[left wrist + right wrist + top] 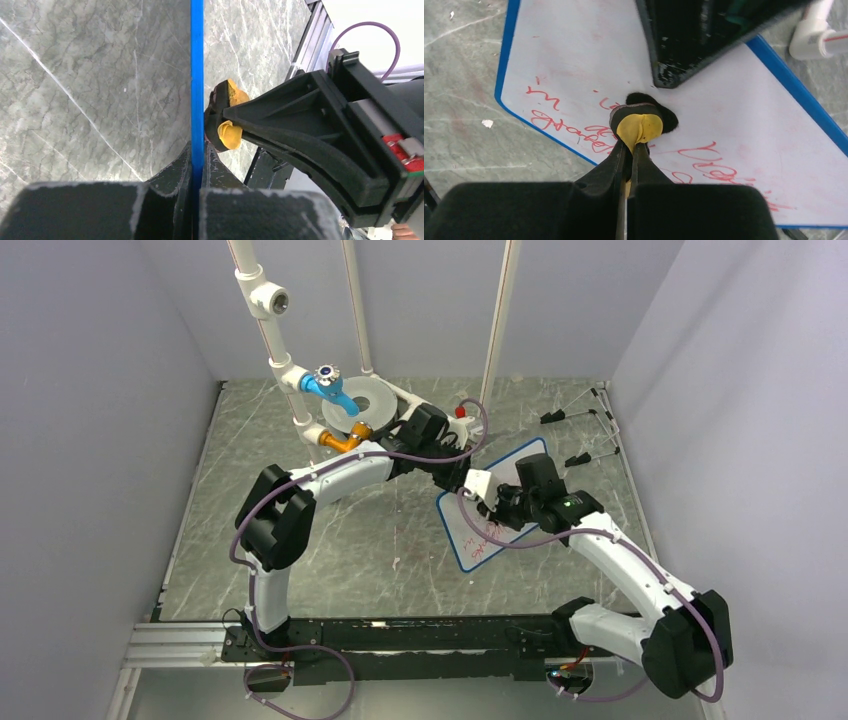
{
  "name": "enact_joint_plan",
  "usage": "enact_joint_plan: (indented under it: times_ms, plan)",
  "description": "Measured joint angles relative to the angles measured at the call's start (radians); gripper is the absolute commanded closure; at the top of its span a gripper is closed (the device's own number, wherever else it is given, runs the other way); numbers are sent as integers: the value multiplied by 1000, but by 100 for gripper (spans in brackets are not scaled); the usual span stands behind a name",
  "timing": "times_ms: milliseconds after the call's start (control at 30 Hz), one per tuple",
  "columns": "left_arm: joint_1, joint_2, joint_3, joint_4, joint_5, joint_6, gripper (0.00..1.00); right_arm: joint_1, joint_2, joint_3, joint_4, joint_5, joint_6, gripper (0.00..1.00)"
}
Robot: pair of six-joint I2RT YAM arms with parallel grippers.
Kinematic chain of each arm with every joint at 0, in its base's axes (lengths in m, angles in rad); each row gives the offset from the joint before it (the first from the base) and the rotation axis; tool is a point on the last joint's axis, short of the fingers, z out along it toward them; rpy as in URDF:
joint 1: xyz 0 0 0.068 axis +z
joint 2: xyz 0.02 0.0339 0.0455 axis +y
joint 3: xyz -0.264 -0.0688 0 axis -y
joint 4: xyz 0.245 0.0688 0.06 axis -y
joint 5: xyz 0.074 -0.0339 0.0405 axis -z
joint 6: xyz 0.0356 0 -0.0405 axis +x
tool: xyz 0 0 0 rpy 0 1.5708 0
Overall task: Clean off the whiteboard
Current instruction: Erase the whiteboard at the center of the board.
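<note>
The whiteboard (522,462), white with a blue rim, lies tilted at mid-right of the table, with red handwriting (574,131) along its near edge. My left gripper (478,483) is shut on the board's blue rim (197,75), which runs edge-on between its jaws in the left wrist view, where the gripper (197,156) shows at the bottom. My right gripper (630,150) is shut on a small yellow and black eraser (639,125) pressed on the board's face among the writing. The eraser also shows in the left wrist view (231,135). The left fingers (684,45) reach onto the board from the far side.
A white pipe frame with a blue valve (328,385) and a round grey disc (368,400) stands at the back centre. Black clips (575,416) lie at the back right. A small red object (460,411) sits near the left arm. Grey walls close in on both sides.
</note>
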Motion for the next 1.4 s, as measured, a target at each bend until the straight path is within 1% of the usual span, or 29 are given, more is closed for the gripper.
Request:
enact_joint_plan:
  times_ms: [100, 200, 367, 467, 633, 767, 867, 1000, 1100, 1167, 1333, 1400]
  plan:
    - [0, -2, 0, -7, 0, 1, 100, 31, 21, 0, -29, -21, -53, 100]
    - [0, -2, 0, -11, 0, 3, 100, 97, 55, 0, -76, -31, -94, 100]
    - [0, -5, -2, -12, 8, 8, 100, 125, 64, 0, -108, -40, -111, 100]
    - [-1, -6, -3, -12, 8, 10, 100, 95, 47, 0, -103, -43, -89, 100]
    - [-3, -9, -5, -10, 11, 13, 100, -18, -11, -1, -49, -18, -41, 100]
    - [-3, -10, -6, -13, 16, 17, 100, -24, -13, -6, -50, -42, -60, 100]
    - [-3, -10, -8, -18, 19, 18, 100, 21, 8, -10, -71, -59, -93, 100]
    - [-2, -10, -10, -18, 19, 18, 100, 119, 62, -10, -117, -75, -132, 100]
    - [-2, -14, -16, -13, 23, 18, 100, 147, 76, -10, -128, -74, -131, 100]
    - [-2, -19, -26, -4, 23, 18, 100, 124, 69, -10, -124, -76, -109, 100]
    - [-2, -24, -30, 0, 22, 17, 100, -1, 13, -14, -91, -55, -60, 100]
    - [-2, -24, -30, 1, 22, 18, 100, -20, 6, -15, -84, -51, -59, 100]
